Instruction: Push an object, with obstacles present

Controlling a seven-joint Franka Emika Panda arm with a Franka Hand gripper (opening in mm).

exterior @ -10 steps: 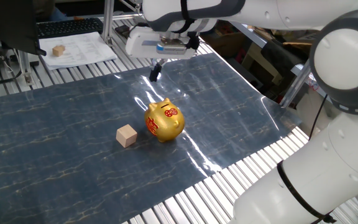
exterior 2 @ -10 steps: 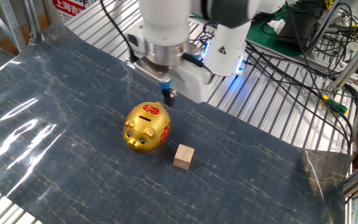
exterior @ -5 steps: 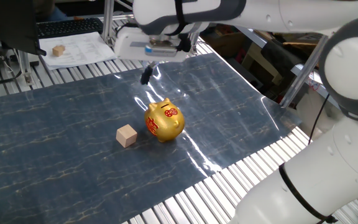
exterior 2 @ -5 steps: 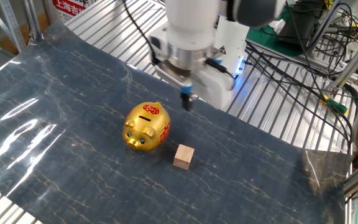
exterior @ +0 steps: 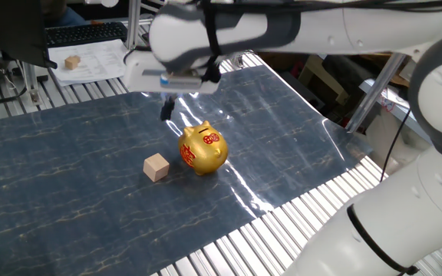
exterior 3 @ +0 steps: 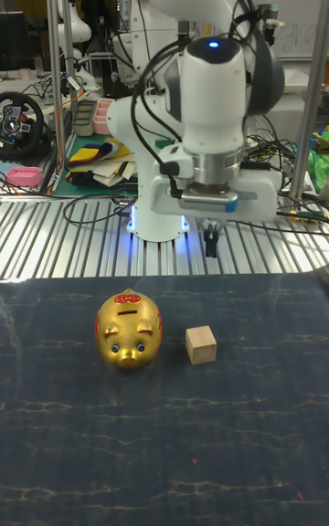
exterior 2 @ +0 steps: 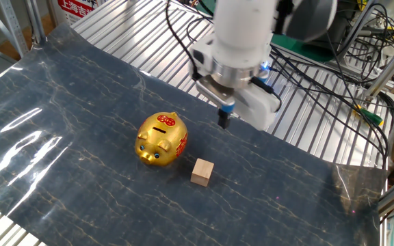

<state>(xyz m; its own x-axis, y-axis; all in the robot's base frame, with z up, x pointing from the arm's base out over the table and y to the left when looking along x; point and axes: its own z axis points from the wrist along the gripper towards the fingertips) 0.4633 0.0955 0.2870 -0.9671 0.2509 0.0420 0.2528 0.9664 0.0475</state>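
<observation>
Your small wooden cube (exterior: 156, 166) sits on the dark blue marbled sheet (exterior: 67, 184), just beside the golden pig money box (exterior: 202, 149) with a narrow gap between them, not touching; in the tall fixed view the cube (exterior 3: 201, 345) lies to the right of the pig (exterior 3: 129, 330), and in the other fixed view it (exterior 2: 202, 171) sits below and right of the pig (exterior 2: 161, 139). The gripper (exterior 2: 223, 119) hangs above the sheet on the robot-base side of both objects, clear of them and holding nothing. Its fingers look drawn together into one dark narrow tip (the tall fixed view (exterior 3: 211, 242) shows no gap between them). You can also see a second wooden cube (exterior: 71, 62) resting on white papers (exterior: 102, 60) beyond the sheet, near a keyboard (exterior: 83, 33), well apart from the pig.
</observation>
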